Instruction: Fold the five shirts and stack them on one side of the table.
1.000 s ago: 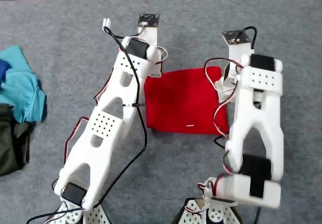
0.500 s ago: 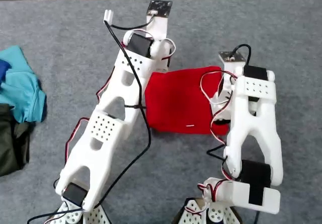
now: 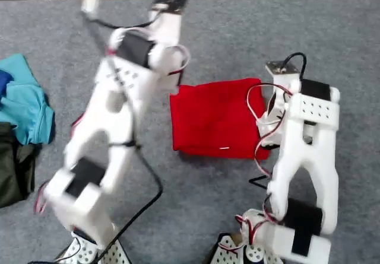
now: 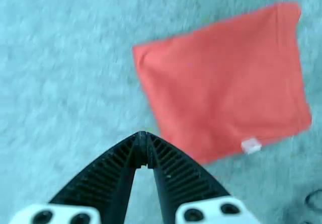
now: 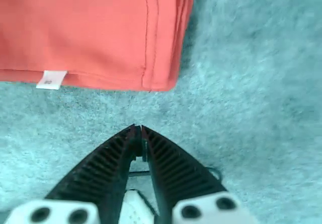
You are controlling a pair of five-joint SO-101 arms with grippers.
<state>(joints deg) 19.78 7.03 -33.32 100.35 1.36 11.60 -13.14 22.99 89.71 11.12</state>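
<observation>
A folded red shirt (image 3: 217, 119) lies flat on the grey table, a small white tag (image 3: 224, 148) at its near edge. The red shirt (image 4: 226, 90) lies ahead of my left gripper (image 4: 142, 148), which is shut with nothing in it and hangs above bare cloth off the shirt's corner. My right gripper (image 5: 137, 136) is also shut and empty, just off the near corner of the red shirt (image 5: 90, 32). In the high view the left arm (image 3: 122, 92) stands to the left of the shirt, the right arm (image 3: 303, 139) at its right edge.
A heap of unfolded shirts lies at the table's left edge: a turquoise one (image 3: 27, 101) with a dark green one (image 3: 15, 169) below it. Black cables (image 3: 148, 187) trail over the grey table (image 3: 344, 50) near the arm bases.
My left arm has lifted and swung to the left, away from the red shirt. My right arm has drawn back a little toward the shirt's near right corner.
</observation>
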